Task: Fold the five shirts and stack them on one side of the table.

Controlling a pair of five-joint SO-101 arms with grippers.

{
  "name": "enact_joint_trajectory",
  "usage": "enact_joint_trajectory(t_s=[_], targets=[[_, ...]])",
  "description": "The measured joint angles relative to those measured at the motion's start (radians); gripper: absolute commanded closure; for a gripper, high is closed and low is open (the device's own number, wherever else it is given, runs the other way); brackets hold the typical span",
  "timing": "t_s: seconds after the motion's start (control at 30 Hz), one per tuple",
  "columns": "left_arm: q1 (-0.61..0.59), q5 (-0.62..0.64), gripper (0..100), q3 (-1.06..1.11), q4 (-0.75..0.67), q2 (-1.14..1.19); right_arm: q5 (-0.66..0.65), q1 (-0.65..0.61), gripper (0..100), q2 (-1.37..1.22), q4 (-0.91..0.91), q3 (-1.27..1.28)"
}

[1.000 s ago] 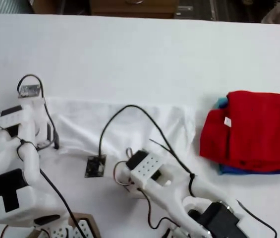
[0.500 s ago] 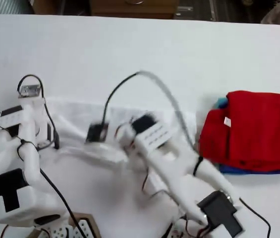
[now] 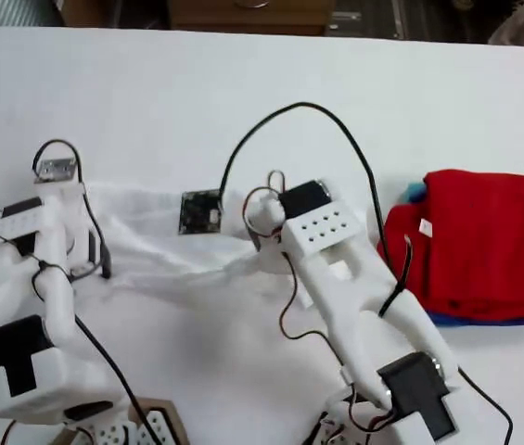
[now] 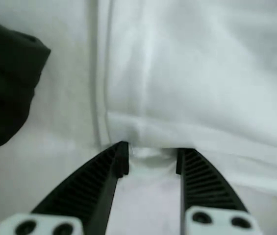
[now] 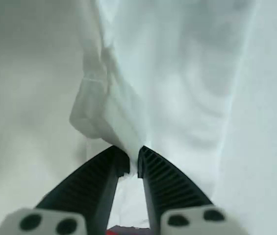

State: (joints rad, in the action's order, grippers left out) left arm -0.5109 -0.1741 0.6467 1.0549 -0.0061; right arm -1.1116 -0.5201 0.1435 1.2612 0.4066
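Note:
A white shirt (image 3: pixel 150 227) lies spread on the white table (image 3: pixel 243 83), left of the middle. My left gripper (image 4: pixel 151 159) rests with its jaws apart on the white shirt (image 4: pixel 192 73) at its left end, under the left arm (image 3: pixel 30 278). My right gripper (image 5: pixel 132 164) is shut on a pinch of the white shirt (image 5: pixel 177 73), which hangs in folds from its tips. The right arm (image 3: pixel 336 278) stretches over the shirt's right half. A folded red shirt (image 3: pixel 475 241) lies on a folded blue shirt (image 3: pixel 416 192) at the table's right side.
A dark object (image 4: pixel 6 83) sits beside the shirt's left end, near the table's left edge. A black cable (image 3: pixel 289 111) loops above the right arm. Bare table stretches along the far side. Furniture stands beyond the far edge.
The right arm has swung from the near edge toward the far side, carrying the shirt's near part over the rest. The left arm has stayed put.

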Motion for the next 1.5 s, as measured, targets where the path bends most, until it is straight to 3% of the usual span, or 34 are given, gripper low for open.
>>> enact_joint_trajectory(t_s=[0.13, 0.37, 0.6, 0.87, 1.2, 1.5], targets=[[0.000, 0.000, 82, 0.000, 0.000, 0.000, -0.002, -0.002, 96.4, -0.048, -0.066, 0.000], [0.000, 0.000, 82, 0.000, 0.000, 0.000, -0.002, 0.002, 78.9, -0.222, -0.104, 0.000], [0.000, 0.000, 82, 0.000, 0.000, 0.000, -0.008, 0.015, 78.7, -0.233, -0.127, -0.052], [0.002, 0.000, 82, 0.000, 0.000, 0.000, -0.006, 0.143, 78.7, -0.238, -0.127, -0.190], [0.009, 0.000, 82, 0.000, 0.000, 0.000, -0.006, 0.089, 78.7, -0.181, 0.264, -0.233], [0.009, 0.000, 82, 0.000, 0.000, 0.000, -0.006, 0.183, 78.7, -0.164, 0.311, -0.233]])
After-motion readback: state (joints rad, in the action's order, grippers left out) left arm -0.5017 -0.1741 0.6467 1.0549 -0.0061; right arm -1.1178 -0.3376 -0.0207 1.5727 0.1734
